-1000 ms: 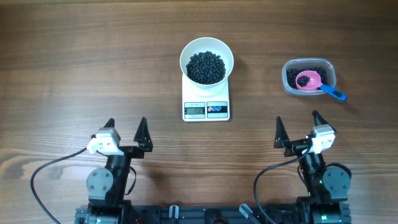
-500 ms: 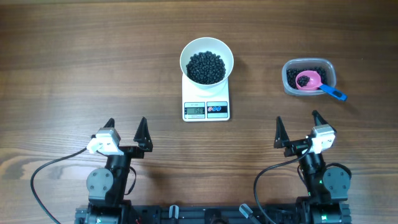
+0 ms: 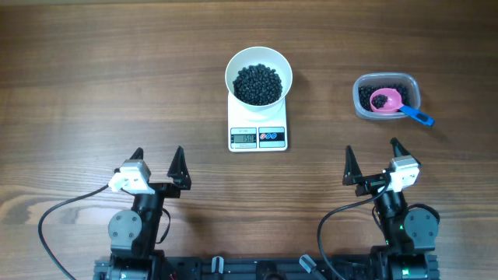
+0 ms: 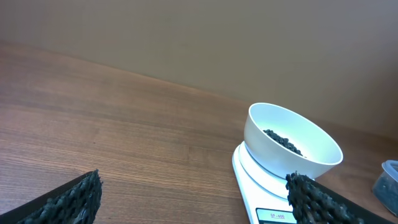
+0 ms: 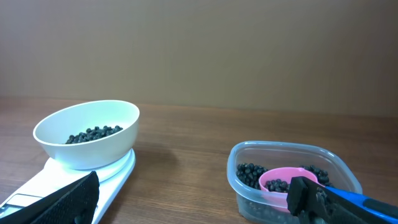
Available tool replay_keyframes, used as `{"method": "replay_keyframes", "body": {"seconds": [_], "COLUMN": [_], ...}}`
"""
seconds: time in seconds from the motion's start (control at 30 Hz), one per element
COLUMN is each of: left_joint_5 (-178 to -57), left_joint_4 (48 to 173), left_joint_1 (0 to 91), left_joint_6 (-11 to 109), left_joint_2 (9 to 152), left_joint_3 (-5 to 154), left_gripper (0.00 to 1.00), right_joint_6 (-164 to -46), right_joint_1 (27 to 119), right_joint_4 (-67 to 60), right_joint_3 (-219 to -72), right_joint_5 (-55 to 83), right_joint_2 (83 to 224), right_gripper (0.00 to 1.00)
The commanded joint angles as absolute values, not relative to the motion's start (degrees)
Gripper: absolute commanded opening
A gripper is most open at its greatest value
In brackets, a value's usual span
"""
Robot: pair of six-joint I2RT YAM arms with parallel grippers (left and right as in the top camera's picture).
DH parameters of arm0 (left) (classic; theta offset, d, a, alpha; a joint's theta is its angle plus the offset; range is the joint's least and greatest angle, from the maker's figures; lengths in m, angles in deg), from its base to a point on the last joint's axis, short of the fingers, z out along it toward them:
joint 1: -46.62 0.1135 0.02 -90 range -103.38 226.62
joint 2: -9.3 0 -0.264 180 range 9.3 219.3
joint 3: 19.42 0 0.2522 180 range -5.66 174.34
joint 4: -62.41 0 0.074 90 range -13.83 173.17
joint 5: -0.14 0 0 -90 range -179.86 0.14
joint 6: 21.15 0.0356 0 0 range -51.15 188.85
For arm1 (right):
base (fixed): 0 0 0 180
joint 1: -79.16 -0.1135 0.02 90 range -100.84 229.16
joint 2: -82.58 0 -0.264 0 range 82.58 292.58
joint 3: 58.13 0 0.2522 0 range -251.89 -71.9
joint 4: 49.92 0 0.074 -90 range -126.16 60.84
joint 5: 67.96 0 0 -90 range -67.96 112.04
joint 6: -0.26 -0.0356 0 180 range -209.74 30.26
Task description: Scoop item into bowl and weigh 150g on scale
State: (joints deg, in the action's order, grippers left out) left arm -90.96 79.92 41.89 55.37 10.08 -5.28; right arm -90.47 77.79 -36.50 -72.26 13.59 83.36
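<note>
The white bowl (image 3: 259,75) sits on the white scale (image 3: 258,137) at mid-table and holds a heap of the black item (image 3: 257,84). The left wrist view shows the same bowl (image 4: 292,148) on the scale (image 4: 258,183); in the right wrist view the bowl (image 5: 87,134) and scale (image 5: 62,180) stand at left. My left gripper (image 3: 158,166) rests open near the front left, its jaws wide with nothing between them. My right gripper (image 3: 372,162) rests open near the front right, also with nothing in it.
A clear plastic tub (image 3: 387,96) at the right holds more black beads and a pink scoop (image 3: 387,100) with a blue handle (image 3: 418,117). In the right wrist view the tub (image 5: 292,180) is just ahead, the pink scoop (image 5: 283,180) inside it.
</note>
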Motion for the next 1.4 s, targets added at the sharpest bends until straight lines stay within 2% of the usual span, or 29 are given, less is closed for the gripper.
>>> {"method": "replay_keyframes", "body": {"seconds": [0.0,1.37], "left_joint_5": [-90.39,-90.39], "left_joint_4": [80.49,80.49], "left_joint_1": [42.34,42.34], "left_joint_6": [54.89,54.89], "left_joint_2": [9.51,9.51], "left_joint_3": [-5.35,-5.35], "left_gripper": [1.0,1.0], "right_joint_6": [-89.88,-89.91], "right_joint_1": [77.55,77.55], "right_joint_4": [-36.63,-36.63], "right_joint_3": [-72.21,-72.21], "right_joint_5": [14.57,14.57], "right_joint_2": [82.79,82.79], "right_gripper": [1.0,1.0]}}
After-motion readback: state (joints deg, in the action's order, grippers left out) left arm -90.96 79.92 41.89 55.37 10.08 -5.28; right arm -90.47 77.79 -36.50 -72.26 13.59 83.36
